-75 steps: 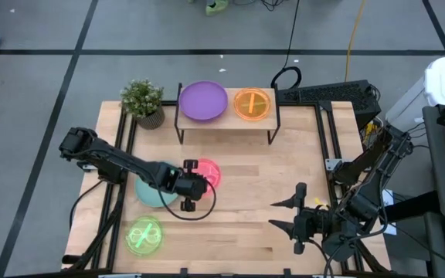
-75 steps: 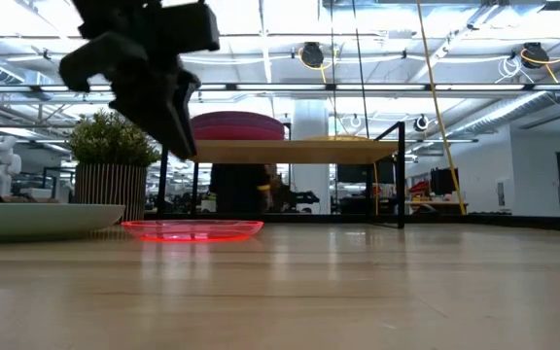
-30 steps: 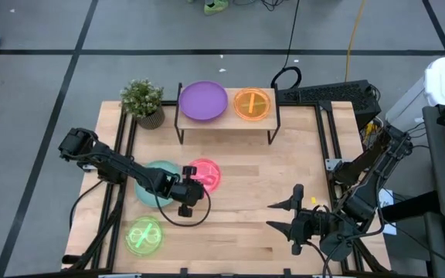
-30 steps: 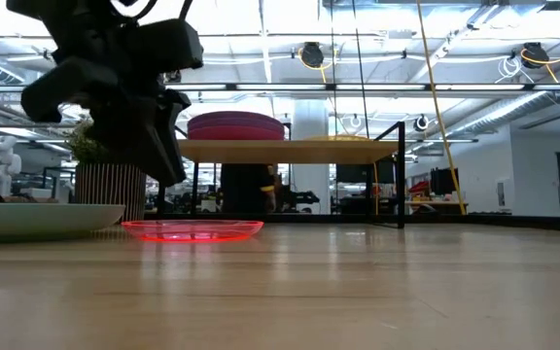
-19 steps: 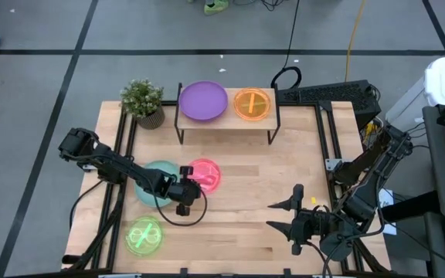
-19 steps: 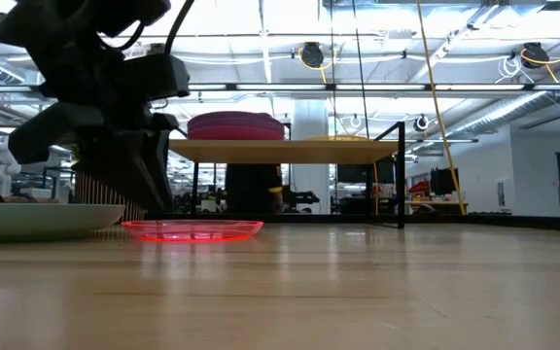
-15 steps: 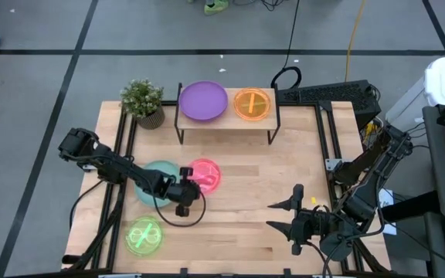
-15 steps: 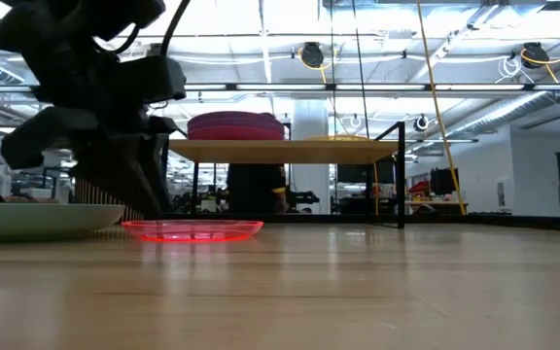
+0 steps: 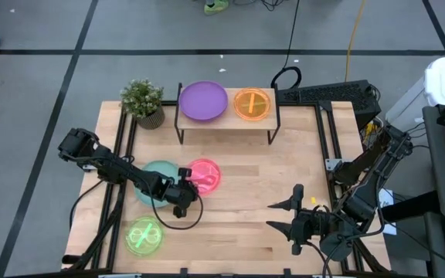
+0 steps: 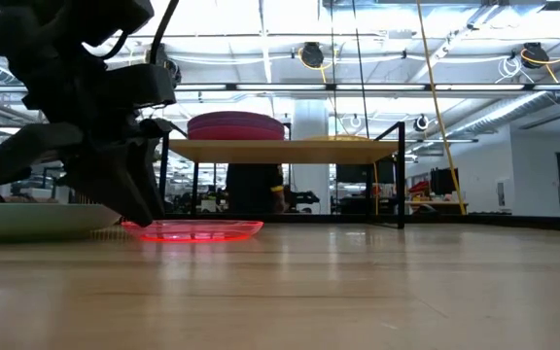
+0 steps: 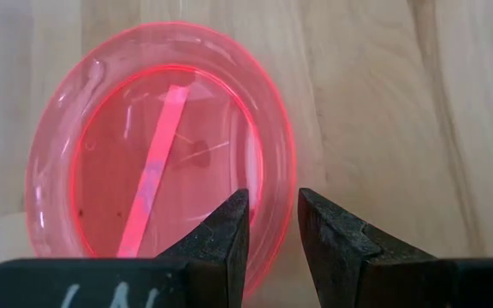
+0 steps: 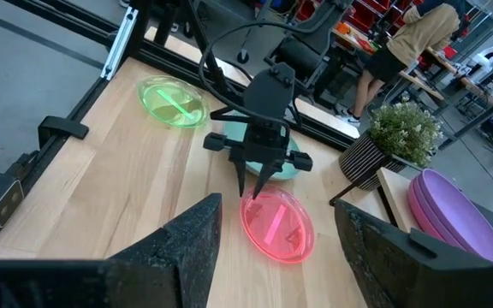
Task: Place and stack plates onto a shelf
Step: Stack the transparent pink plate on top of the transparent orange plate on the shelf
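The left arm reaches from the left edge of the table toward its middle. The left gripper points down, low over the table, with its two fingers a small gap apart. The right arm waits near the table's front right corner; the right gripper has its fingers about half open.
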Action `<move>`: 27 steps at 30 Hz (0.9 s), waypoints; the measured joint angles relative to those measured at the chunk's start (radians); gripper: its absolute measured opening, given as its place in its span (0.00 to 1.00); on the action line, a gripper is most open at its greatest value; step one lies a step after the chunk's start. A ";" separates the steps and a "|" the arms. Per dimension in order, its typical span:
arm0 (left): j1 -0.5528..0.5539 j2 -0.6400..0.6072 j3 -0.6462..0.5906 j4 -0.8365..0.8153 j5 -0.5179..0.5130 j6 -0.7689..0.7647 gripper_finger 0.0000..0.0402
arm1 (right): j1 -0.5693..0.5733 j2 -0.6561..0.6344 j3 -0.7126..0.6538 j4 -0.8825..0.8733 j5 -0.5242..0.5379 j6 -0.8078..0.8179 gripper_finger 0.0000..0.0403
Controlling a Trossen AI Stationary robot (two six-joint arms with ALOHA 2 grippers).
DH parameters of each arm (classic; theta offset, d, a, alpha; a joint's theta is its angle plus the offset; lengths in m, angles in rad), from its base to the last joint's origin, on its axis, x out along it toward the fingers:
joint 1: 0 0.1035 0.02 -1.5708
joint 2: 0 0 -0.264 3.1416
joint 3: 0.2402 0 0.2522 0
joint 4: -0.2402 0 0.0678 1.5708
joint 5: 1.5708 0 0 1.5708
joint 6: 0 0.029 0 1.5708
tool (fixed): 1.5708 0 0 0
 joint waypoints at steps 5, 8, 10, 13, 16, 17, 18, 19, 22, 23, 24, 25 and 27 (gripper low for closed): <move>0.000 0.000 -0.014 0.002 0.011 0.023 0.27 | 0.000 0.000 0.000 0.000 0.000 0.000 0.52; -0.002 0.000 -0.034 0.006 0.011 0.026 0.27 | 0.000 0.000 0.000 0.000 0.000 0.000 0.52; -0.004 0.000 -0.049 0.014 0.006 0.026 0.27 | 0.000 0.000 0.000 0.000 0.000 0.000 0.52; -0.005 -0.001 -0.080 0.067 -0.014 0.031 0.27 | 0.000 0.000 0.000 0.000 0.000 0.000 0.52; -0.006 -0.004 -0.108 0.122 -0.025 0.064 0.27 | 0.000 0.000 0.000 0.000 0.000 0.000 0.52; -0.006 -0.003 -0.115 0.138 -0.035 0.069 0.27 | 0.000 0.000 0.000 0.000 0.000 0.000 0.52; -0.006 -0.003 -0.122 0.152 -0.042 0.072 0.27 | 0.000 0.000 0.000 0.000 0.000 0.000 0.52; -0.005 -0.003 -0.128 0.162 -0.046 0.072 0.27 | 0.000 0.000 0.000 0.000 0.000 0.000 0.52; -0.006 -0.003 -0.142 0.174 -0.056 0.077 0.27 | 0.000 0.000 0.000 0.000 0.000 0.000 0.52; -0.006 -0.003 -0.144 0.175 -0.060 0.080 0.27 | 0.000 0.000 0.000 0.000 0.000 0.000 0.52; -0.006 -0.003 -0.144 0.175 -0.064 0.081 0.27 | 0.000 0.000 0.000 0.000 0.000 0.000 0.52; -0.005 -0.002 -0.145 0.175 -0.067 0.087 0.27 | 0.000 0.000 0.000 0.000 0.000 0.000 0.52; -0.008 -0.002 -0.145 0.179 -0.068 0.100 0.25 | 0.000 0.000 0.000 0.000 0.000 0.000 0.52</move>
